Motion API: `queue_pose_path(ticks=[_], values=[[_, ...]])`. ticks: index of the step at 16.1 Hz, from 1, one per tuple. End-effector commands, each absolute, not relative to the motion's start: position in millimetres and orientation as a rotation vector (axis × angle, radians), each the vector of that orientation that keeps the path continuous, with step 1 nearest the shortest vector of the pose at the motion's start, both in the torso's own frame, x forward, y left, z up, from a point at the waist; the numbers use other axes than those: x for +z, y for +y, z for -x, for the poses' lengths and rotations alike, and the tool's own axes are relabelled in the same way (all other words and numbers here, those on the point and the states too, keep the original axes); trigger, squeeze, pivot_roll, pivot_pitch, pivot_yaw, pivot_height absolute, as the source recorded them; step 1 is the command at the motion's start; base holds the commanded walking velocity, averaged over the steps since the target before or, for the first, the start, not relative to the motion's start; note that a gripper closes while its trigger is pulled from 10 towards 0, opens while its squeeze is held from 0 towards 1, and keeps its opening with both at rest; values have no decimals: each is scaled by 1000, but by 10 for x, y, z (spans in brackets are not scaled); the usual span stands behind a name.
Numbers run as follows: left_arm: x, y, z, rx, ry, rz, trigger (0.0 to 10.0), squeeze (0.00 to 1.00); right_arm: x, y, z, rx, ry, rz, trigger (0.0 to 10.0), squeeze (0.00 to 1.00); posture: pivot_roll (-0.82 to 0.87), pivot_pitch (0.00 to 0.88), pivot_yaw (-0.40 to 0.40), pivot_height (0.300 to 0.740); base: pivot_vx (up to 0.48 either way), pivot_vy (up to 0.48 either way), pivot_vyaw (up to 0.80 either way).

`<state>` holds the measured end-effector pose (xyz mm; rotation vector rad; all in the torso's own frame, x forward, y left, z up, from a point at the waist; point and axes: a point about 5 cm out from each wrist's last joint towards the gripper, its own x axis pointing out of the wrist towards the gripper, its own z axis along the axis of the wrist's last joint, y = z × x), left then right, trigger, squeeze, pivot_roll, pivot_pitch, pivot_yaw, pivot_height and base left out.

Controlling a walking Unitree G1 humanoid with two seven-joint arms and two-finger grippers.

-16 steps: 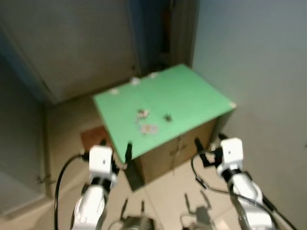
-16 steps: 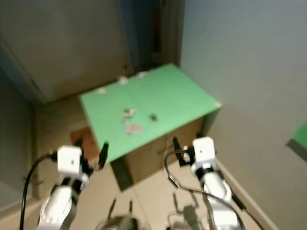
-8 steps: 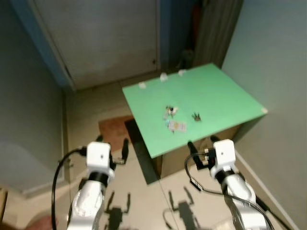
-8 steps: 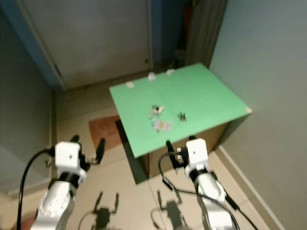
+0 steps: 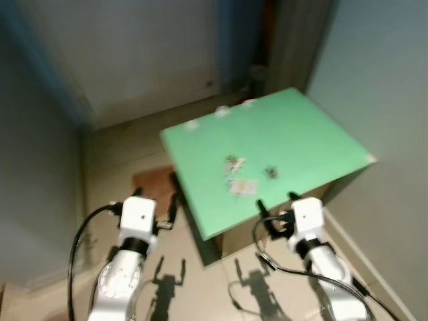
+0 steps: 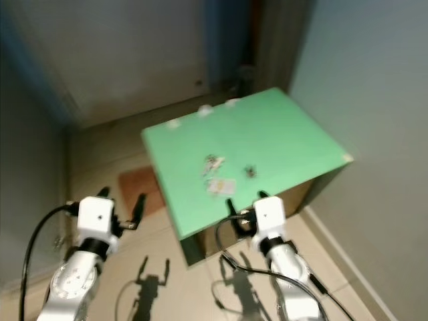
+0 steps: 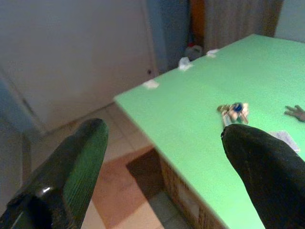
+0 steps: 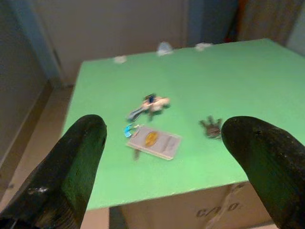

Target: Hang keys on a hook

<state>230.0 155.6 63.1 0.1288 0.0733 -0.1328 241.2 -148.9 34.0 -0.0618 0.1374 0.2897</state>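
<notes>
A bunch of keys with a blue fob lies near the middle of the green table top, also seen as the keys. Beside it lie a white card with a yellow mark and a small dark key cluster. My right gripper hovers open at the table's near edge, a short way from the card. My left gripper is open over the floor, left of the table. No hook can be made out.
The green top sits on a cardboard box in a corner, with a grey wall to the right and a pale door behind. Small white scraps lie along the far edge. A brown mat lies on the tiled floor.
The camera has shifted and blurred between frames; the table sits slightly lower and left now. Both grippers hold the same open pose, the right one closer to the table edge.
</notes>
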Motion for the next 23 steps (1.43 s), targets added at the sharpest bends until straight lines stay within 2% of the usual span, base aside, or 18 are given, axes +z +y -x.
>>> queue_pose_path(ticks=[1,4,13,16,19,21,23], values=[[628,1474,-2321,-172,87,-130,10000,0,342,-1565,-2399,276,138,80,10000,0,-176,70,86,732,480,0,0],[657,1438,-2405,-231,92,-186,10000,0,331,-1556,-2382,280,142,80,10000,0,-174,77,89,732,480,0,0],[596,1551,-2906,-336,171,-267,10000,0,388,-1707,-2198,269,151,106,10000,0,-257,143,82,732,0,0,0],[398,1633,-3042,-355,285,-293,10000,0,543,-1709,-1982,338,139,70,10000,0,-339,177,104,732,0,0,0],[391,1678,-3113,-344,293,-318,10000,0,574,-1800,-1869,339,164,96,10000,0,-368,188,115,732,0,0,0],[437,1756,-3177,-300,277,-287,10000,0,586,-1835,-1830,317,183,116,10000,0,-388,185,122,732,0,0,0],[669,1782,-3088,-253,103,-64,10000,0,564,-1784,-1880,336,193,139,10000,0,-326,168,105,732,0,0,0]])
